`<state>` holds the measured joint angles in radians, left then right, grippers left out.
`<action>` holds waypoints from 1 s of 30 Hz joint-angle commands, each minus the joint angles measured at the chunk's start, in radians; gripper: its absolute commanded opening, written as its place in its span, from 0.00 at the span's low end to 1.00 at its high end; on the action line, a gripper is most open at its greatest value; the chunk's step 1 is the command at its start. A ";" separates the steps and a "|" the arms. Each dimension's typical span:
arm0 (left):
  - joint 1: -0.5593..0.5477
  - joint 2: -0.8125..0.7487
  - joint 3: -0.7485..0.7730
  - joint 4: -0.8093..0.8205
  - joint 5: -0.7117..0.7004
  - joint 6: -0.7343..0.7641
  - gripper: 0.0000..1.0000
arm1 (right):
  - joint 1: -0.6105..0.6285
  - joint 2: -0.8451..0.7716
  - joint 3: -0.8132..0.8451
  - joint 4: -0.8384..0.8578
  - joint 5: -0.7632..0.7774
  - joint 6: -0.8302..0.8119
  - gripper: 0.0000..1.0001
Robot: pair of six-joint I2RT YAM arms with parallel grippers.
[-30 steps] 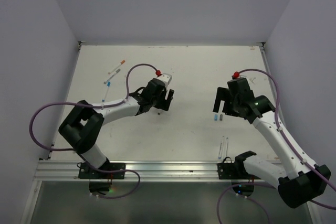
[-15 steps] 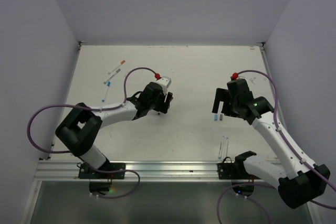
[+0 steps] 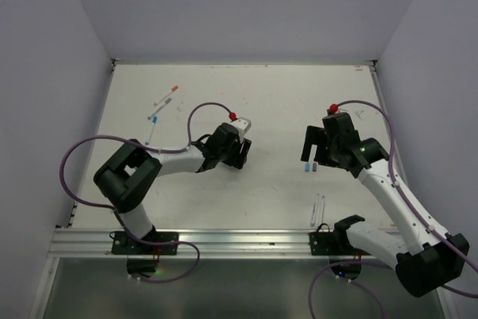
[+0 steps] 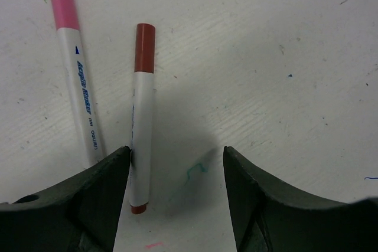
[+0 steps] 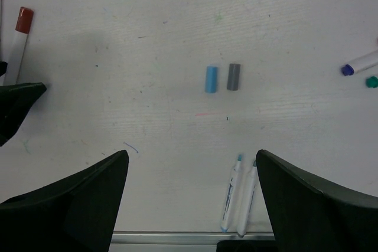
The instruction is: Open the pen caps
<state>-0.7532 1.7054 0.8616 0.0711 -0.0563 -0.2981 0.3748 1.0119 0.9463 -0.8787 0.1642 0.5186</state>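
Note:
My left gripper [image 4: 177,160] is open and low over the table. A white pen with a red cap [image 4: 144,48] lies between its jaws, its barrel [image 4: 142,140] touching the left finger [image 4: 94,199], well apart from the right one. A pink-capped pen [image 4: 75,66] lies just outside that finger. In the top view this gripper [image 3: 236,152] hides both pens. My right gripper [image 5: 192,163] hangs open with nothing in it, above two loose caps, a blue cap [image 5: 211,79] and a grey cap [image 5: 234,77]. Two uncapped pens [image 5: 231,202] lie side by side near the table's front edge.
Three more capped pens [image 3: 166,95] lie at the table's far left. A blue-tipped pen [image 5: 361,63] and a small green cap [image 5: 371,81] lie far right. The metal rail [image 3: 224,240] runs along the near edge. Walls enclose the table.
The left gripper has swung slightly right and nearer, dropped toward the table, and its jaws have narrowed. The right arm has hardly moved.

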 commanded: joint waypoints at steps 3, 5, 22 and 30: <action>-0.008 0.048 0.073 -0.027 -0.045 -0.007 0.68 | 0.004 -0.019 0.002 0.014 -0.003 -0.015 0.93; -0.008 0.057 0.079 -0.033 -0.053 -0.010 0.68 | 0.004 -0.019 0.002 0.014 -0.003 -0.015 0.93; -0.009 0.023 -0.010 -0.070 -0.112 -0.099 0.45 | 0.003 -0.022 0.023 -0.005 0.017 -0.023 0.93; -0.017 0.048 -0.019 -0.070 -0.065 -0.107 0.00 | 0.001 -0.018 0.020 -0.005 -0.002 -0.009 0.93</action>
<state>-0.7609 1.7405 0.8684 0.0589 -0.1490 -0.3866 0.3748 1.0061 0.9459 -0.8818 0.1650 0.5144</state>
